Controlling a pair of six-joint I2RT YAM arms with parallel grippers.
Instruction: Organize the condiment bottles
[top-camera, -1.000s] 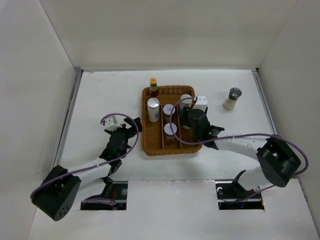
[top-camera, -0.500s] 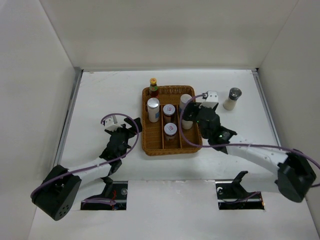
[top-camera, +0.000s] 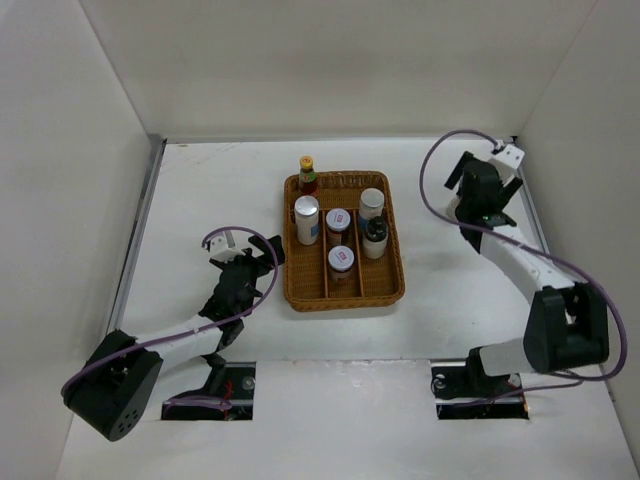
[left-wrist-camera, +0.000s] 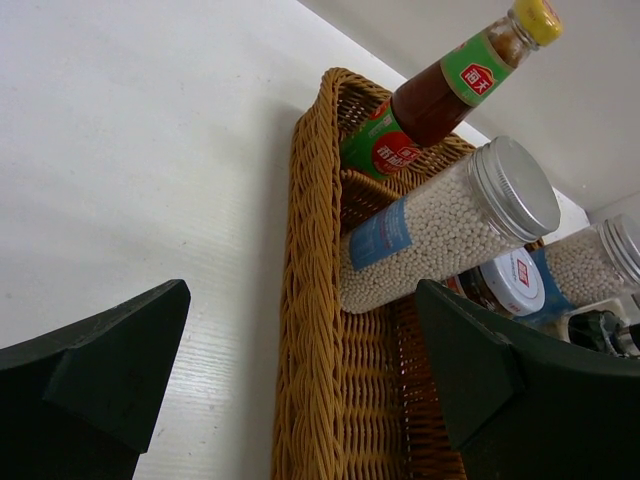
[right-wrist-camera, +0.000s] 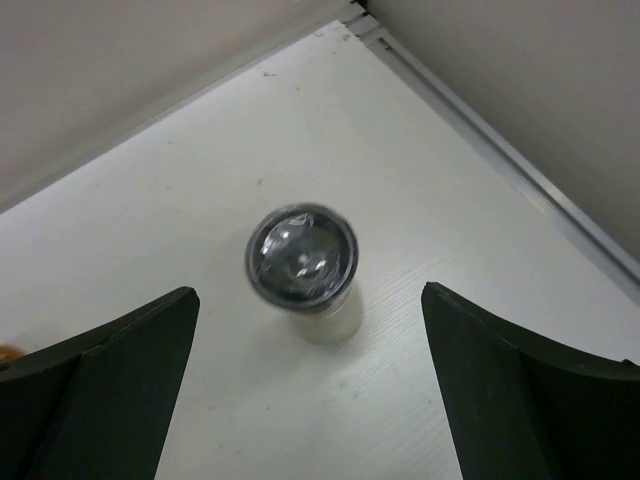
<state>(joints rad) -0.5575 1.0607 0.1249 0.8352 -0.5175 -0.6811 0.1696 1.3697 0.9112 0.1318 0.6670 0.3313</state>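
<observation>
Far right | right gripper (top-camera: 480, 195) is spread over beige grey-lidded round shaker (right-wrist-camera: 303, 265) | jaws are best centred and lowered onto its body.

Place: robotics lab test cell. I log plain white panel walls (top-camera: 330, 70) beyond the left gripper (top-camera: 264, 250), a white table (top-camera: 200, 190) beneath it, and arm-base cutouts (top-camera: 240, 385) behind it.

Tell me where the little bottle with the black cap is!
In the top view, the black-capped bottle stands in the right compartment of the wicker tray, just nearer the arms than the silver-lidded white jar.
</observation>
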